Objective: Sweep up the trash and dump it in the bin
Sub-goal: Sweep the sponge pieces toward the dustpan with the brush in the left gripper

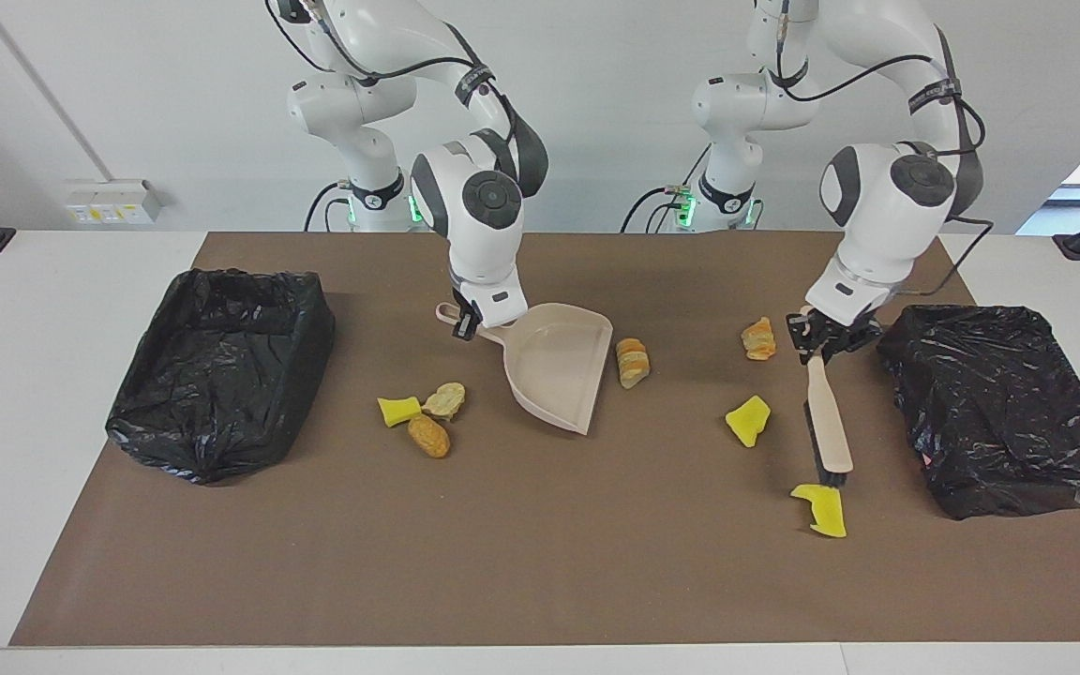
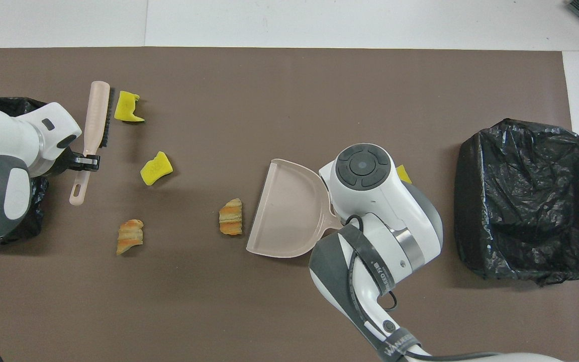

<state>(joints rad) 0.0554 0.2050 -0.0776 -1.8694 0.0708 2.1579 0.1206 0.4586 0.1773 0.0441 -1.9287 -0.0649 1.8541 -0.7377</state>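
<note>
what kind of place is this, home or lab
Most likely a robotics lab: two white arms bolted at a table covered by a brown mat, staged scraps such as a yellow sponge chunk, and two bins lined with black bags.

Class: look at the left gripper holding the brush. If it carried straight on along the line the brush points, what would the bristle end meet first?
Probably the yellow sponge scrap farthest from the robots. The left gripper holds the brush pointing at it; contact is unclear.
</note>
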